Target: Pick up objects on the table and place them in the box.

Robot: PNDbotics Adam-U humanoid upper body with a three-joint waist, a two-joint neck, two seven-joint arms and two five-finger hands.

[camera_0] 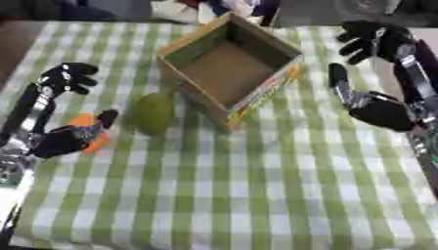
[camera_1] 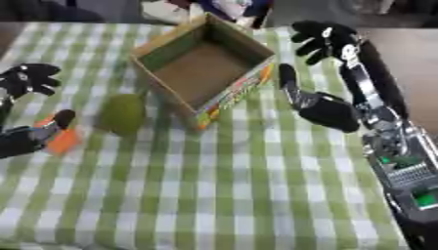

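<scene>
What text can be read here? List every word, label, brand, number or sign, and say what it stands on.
No text is readable in either view.
Cardboard box: its outer front wall carries a colourful printed strip, orange and green among other colours, too blurred to read.
Orange object under the left hand: no lettering visible.
Green fruit: no lettering visible.
Checked tablecloth: pattern only.

Green fruit [camera_0: 153, 113] beside open box [camera_0: 229, 100]

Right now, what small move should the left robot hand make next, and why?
Probably lower towards the orange object on the tablecloth. The left robot hand is open above it, and the open box stands empty, up and to the right past the green fruit. The right robot hand rests open, idle.
</scene>
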